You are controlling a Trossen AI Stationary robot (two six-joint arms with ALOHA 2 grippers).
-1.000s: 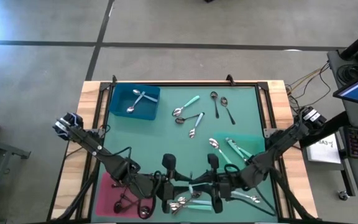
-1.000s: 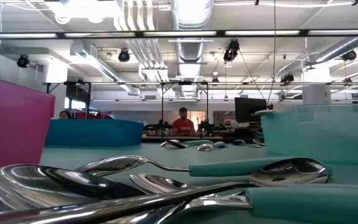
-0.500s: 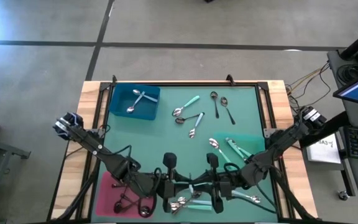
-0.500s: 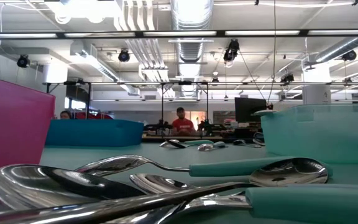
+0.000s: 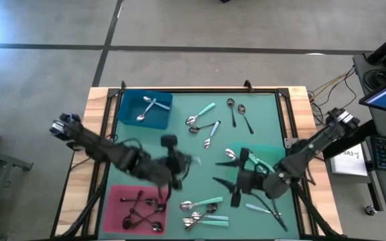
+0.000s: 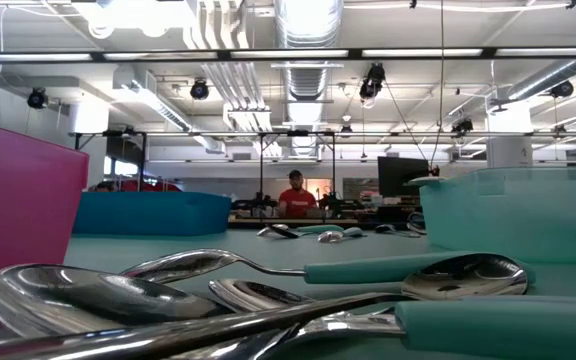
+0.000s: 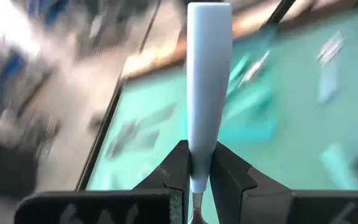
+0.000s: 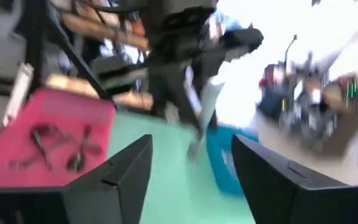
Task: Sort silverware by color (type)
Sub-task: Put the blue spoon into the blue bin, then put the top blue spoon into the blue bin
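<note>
Pale-blue-handled spoon (image 7: 208, 81), one, clamped between the fingers of my left gripper (image 5: 179, 163), held above the mat's middle. My right gripper (image 5: 233, 175) hangs spread and empty beside the green tray (image 5: 271, 152). Near edge: loose pile of spoons (image 5: 203, 211), several mint-handled. Pink tray (image 5: 114, 201): black-handled spoons (image 5: 143, 211), count unclear. Mid-mat: three spoons, one black-handled. Farther: two black spoons (image 5: 238, 114). Blue tray (image 5: 163, 120): two silver spoons (image 5: 148, 108).
</note>
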